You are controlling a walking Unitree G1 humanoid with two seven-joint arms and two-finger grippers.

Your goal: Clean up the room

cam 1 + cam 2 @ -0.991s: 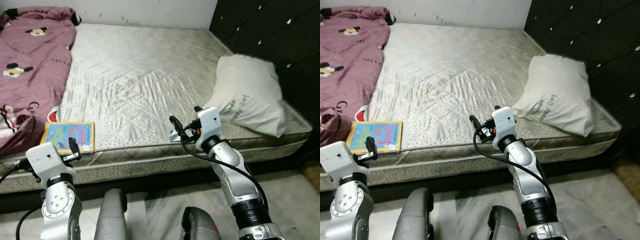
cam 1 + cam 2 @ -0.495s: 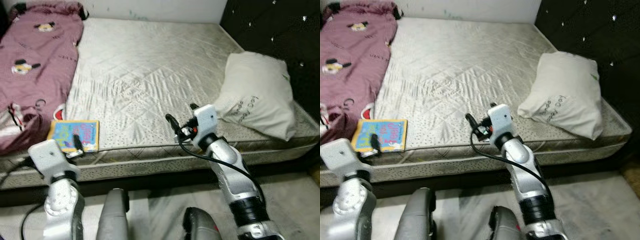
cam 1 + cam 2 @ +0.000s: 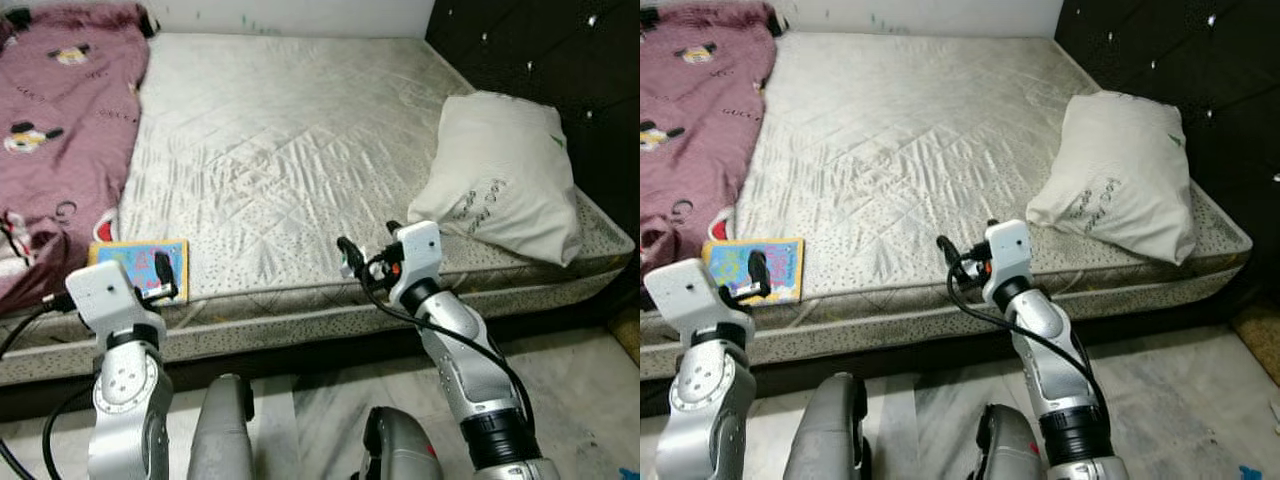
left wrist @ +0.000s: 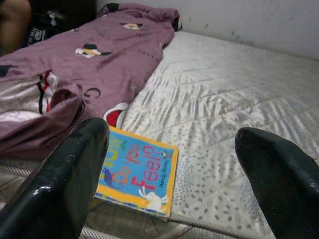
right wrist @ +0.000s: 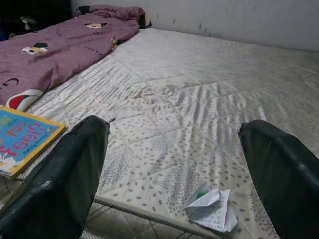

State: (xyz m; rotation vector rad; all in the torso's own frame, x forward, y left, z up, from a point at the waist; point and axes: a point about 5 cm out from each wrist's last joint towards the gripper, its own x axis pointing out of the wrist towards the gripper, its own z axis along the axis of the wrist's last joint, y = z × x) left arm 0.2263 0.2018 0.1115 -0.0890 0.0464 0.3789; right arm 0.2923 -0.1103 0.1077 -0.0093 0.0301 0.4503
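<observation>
- Bed: bare quilted mattress (image 3: 290, 150), pale grey-white, creased, speckled band along the near edge.
- Blanket (image 3: 55, 120): maroon, cartoon-mouse print, bunched along the robot's left side of the mattress, reaching the far corner.
- Book (image 3: 135, 268): colourful cover with yellow border, flat at the near edge, just beside the blanket's lower folds.
- Pillow (image 3: 500, 190): white, printed lettering, at the right side against the dark headboard (image 3: 560, 60).
- Paper scrap (image 5: 212, 209): crumpled, white, close to the near edge.
</observation>
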